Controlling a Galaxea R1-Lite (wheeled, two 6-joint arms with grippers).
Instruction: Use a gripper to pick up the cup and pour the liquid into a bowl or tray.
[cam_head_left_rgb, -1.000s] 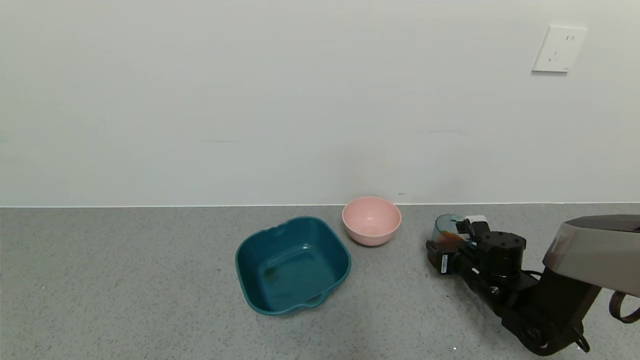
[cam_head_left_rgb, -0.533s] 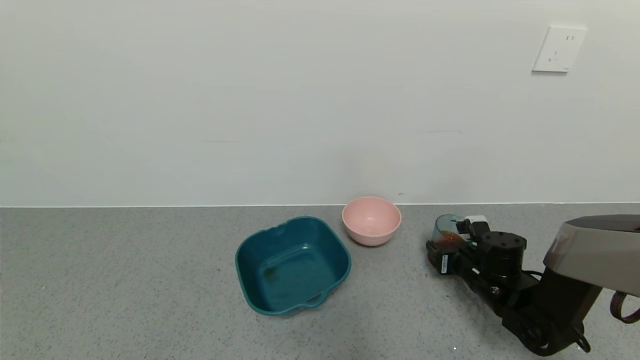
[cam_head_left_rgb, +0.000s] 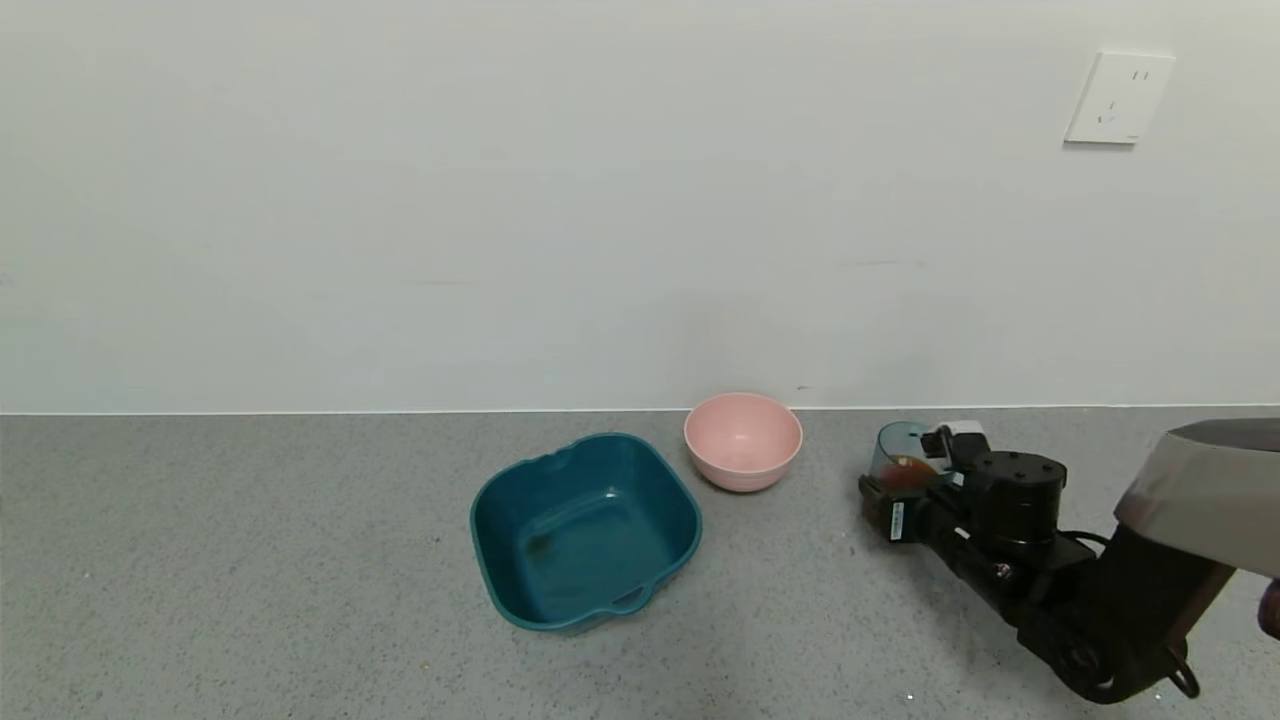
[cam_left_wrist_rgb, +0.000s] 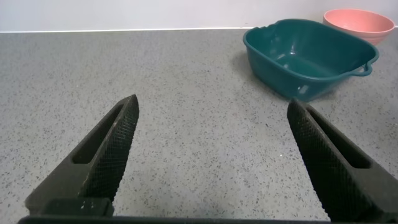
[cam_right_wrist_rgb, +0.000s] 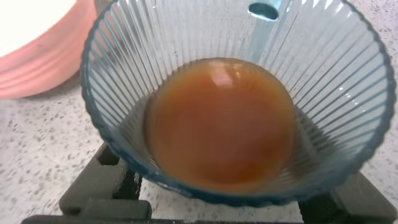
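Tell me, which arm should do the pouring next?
The right. Its claw already grips the cup of brown liquid, near the teal basin. The left claw hangs open over bare counter.

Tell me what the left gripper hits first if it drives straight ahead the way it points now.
Probably nothing nearby: the left gripper, jaws wide open, faces bare countertop. The teal basin sits off that line, though depth is uncertain.

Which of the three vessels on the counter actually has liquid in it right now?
The cup, held in the right gripper: reddish-brown liquid fills its bottom. The teal basin and pink bowl show none.
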